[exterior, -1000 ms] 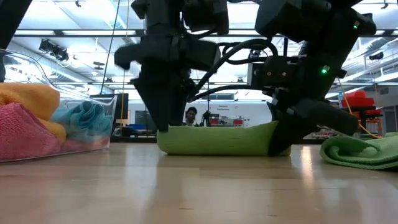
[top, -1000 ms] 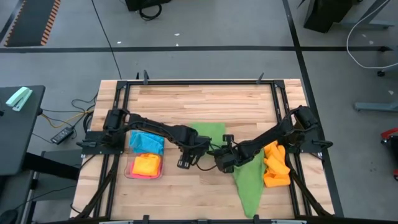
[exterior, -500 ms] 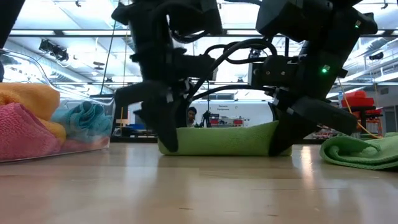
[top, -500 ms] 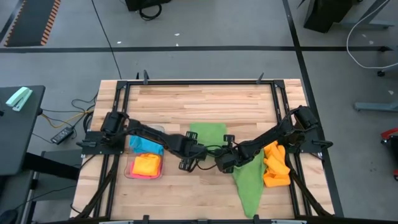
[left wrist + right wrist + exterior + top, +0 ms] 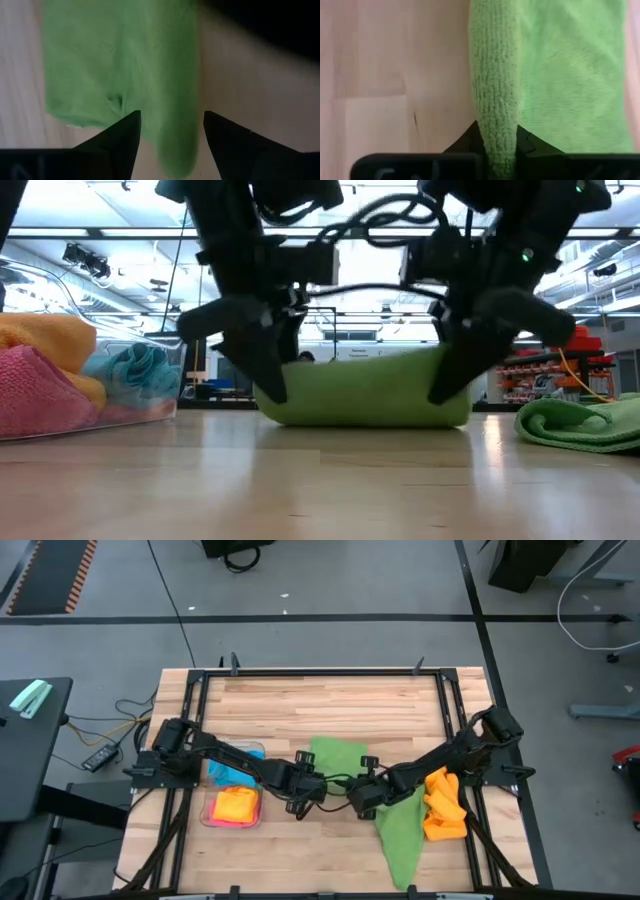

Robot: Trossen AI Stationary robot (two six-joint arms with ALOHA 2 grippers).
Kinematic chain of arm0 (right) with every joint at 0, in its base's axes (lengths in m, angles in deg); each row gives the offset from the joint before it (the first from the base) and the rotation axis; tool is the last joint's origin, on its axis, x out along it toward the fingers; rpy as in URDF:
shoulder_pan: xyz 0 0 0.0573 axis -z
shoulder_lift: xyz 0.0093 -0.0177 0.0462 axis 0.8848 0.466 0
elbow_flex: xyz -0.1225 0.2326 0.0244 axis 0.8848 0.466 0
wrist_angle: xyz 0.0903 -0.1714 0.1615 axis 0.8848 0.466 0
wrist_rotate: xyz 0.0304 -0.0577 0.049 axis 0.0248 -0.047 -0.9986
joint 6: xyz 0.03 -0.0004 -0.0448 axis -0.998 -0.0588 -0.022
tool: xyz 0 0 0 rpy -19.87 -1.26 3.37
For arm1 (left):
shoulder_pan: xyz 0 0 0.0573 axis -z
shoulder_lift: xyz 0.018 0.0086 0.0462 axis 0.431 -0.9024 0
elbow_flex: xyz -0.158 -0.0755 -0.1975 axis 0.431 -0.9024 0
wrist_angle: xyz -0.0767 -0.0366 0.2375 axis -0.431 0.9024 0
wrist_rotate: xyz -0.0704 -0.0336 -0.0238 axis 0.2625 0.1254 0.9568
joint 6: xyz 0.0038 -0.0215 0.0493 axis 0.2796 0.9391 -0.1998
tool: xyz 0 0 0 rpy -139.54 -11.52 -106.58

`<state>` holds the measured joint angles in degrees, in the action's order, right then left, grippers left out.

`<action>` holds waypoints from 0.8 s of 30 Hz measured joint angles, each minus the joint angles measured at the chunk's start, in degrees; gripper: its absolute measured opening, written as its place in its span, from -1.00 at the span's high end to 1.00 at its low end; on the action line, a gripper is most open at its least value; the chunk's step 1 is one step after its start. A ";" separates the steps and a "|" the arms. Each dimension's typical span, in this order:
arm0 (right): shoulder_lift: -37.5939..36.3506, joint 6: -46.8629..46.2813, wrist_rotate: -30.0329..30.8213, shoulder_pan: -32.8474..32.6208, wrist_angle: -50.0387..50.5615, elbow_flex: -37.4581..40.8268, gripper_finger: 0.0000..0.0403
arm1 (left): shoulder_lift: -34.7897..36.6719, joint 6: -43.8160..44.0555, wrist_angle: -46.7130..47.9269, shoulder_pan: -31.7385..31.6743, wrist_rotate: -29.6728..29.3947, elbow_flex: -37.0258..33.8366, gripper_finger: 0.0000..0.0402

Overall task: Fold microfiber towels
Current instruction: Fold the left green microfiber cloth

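A green microfiber towel (image 5: 335, 753) lies mid-table, and its near edge is raised as a fold (image 5: 360, 388) between my two grippers. My right gripper (image 5: 362, 798) is shut on that fold at its right end. My left gripper (image 5: 305, 790) stands open at the fold's left end. In the left wrist view a finger stands on either side of the raised ridge (image 5: 172, 125). Whether they touch it, I cannot tell. A second green towel (image 5: 400, 835) lies flat toward the near right. My right gripper pinches a raised fold of the green towel (image 5: 495, 135) between its two fingers, slanting down from the near right side. The fold stands up from the table at the fingers. The rest of the towel (image 5: 570, 75) lies spread on the wood beyond.
A clear tray (image 5: 212, 815) at the left holds blue, orange and pink towels (image 5: 60, 370). Crumpled orange towels (image 5: 443, 805) lie at the right edge. Bare wood lies along the far side (image 5: 320, 705) and near left (image 5: 290, 850).
My left gripper has kept about its place at the towel's left end, tipping steeper, and stays open. The fold held by my right gripper stands a little higher off the table than before.
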<state>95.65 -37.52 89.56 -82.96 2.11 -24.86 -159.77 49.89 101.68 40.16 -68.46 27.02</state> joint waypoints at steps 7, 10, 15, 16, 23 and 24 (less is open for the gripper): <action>-3.32 -0.44 0.12 0.79 0.84 0.00 0.80 | 2.07 1.17 -1.61 -1.14 2.34 0.02 -0.13; -3.47 -0.46 -0.37 0.85 1.07 0.00 0.80 | 1.59 1.17 -1.91 -1.71 2.66 0.01 -0.16; -3.47 -1.49 -1.25 0.88 0.96 0.16 0.80 | 1.31 -0.62 -5.01 -2.97 3.85 -1.51 -0.19; -3.47 -1.50 -1.70 0.89 1.07 0.20 0.80 | 1.21 -1.27 -5.14 -3.08 3.87 -1.80 -0.18; -3.47 -2.29 -2.52 0.28 1.83 0.20 0.80 | -0.39 -7.85 -6.94 -3.33 4.72 -1.97 -0.01; -3.47 -2.45 -3.13 0.24 1.83 0.20 0.80 | -0.40 -8.60 -6.62 -3.34 4.70 -1.97 0.01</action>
<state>92.18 -39.97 86.42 -82.72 3.95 -24.66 -160.16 41.29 95.06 36.82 -63.75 25.05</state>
